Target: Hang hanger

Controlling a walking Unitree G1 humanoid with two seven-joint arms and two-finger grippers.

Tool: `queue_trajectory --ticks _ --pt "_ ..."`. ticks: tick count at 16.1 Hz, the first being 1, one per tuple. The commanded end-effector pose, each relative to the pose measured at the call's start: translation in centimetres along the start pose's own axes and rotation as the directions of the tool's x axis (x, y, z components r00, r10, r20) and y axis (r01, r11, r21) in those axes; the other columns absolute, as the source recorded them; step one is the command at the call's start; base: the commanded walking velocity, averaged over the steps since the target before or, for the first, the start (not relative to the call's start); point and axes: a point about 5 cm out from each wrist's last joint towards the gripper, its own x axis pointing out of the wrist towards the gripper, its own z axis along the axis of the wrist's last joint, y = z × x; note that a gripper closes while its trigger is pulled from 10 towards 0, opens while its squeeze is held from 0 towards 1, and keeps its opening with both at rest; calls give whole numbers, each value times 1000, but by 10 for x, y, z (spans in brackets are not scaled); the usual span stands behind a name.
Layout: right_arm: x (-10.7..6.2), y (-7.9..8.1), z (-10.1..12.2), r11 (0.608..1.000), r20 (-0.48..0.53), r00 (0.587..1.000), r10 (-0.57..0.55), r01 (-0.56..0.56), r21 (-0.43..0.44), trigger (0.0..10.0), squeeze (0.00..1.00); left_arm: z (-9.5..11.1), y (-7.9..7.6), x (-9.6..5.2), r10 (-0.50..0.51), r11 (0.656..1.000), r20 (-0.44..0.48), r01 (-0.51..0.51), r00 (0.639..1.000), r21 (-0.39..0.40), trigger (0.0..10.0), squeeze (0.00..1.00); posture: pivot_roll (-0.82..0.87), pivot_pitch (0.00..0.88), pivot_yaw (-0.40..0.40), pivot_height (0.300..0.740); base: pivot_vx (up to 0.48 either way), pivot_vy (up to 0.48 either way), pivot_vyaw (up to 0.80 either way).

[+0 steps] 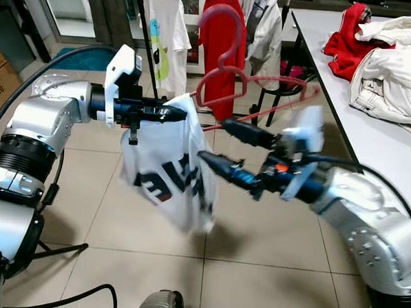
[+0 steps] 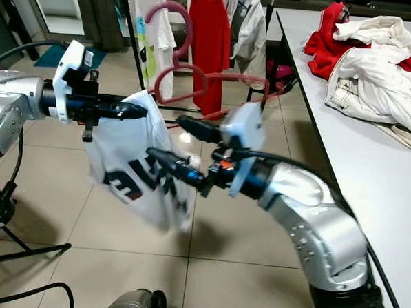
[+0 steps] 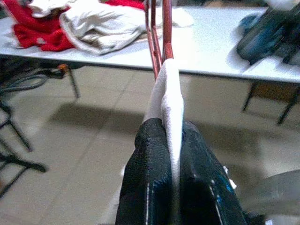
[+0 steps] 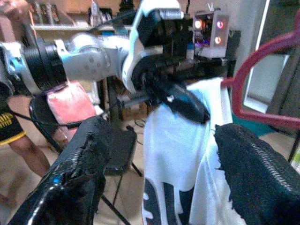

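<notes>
Two silver arms work at mid-air above a tiled floor, beside a long white table heaped with red and white clothes. Behind them, a rack carries hung shirts, one of them red.

Between the arms droops a white T-shirt with dark lettering, one shoulder draped on a red hanger that sits tilted, its hook uppermost and its bar reaching toward the table. The hanger is off the rack, in front of the hung shirts.

The left gripper is clamped on the shirt's shoulder where it covers the hanger's end; the left wrist view shows white cloth pinched between its fingers, with the red wire emerging just beyond. Whether the wire itself is pinched is hard to tell.

The right gripper is spread wide, empty, one finger against the shirt's front, the other near the hanger's bar. A person's leg stands behind the left arm.
</notes>
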Motion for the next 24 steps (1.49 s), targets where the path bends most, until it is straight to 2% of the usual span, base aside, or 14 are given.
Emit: queue_trajectory --ticks 1,3,4,9,13,15,19,24 --pt "5 -2 -6 999 -40 998 -45 44 -10 10000 1000 19 -2 -1 -40 999 65 38 997 36 0 0 74 54 80 740 0 0 0" --pt "8 -5 -7 997 -37 996 -83 83 -6 10000 1000 20 -4 -2 -67 998 75 66 995 22 0 0 75 55 81 740 0 0 0" --pt "15 -7 -5 993 -20 992 -121 121 -6 10000 0 21 -8 -3 -121 993 80 121 989 1 0 0 79 57 80 740 0 0 0" --pt "30 -4 4 992 41 991 -130 130 2 10000 0 21 -12 -1 -163 986 80 164 983 -11 0 0 79 58 77 740 0 0 0" --pt "30 7 7 999 50 998 -33 32 7 10000 0 20 -10 -2 -142 990 76 143 987 -7 0 0 75 59 78 740 0 0 0" --pt "24 16 5 999 34 998 52 -52 3 10000 0 21 -9 -3 -130 991 80 131 988 -3 0 0 75 59 77 740 0 0 0" --pt "17 24 1 989 2 989 148 -148 13 10000 0 26 -9 -3 -137 990 100 138 985 -1 0 0 77 61 76 740 0 0 0" --pt "31 27 -9 985 -12 985 173 -173 27 10000 0 35 -13 1 -179 984 116 179 977 16 0 0 83 61 75 740 0 0 0"
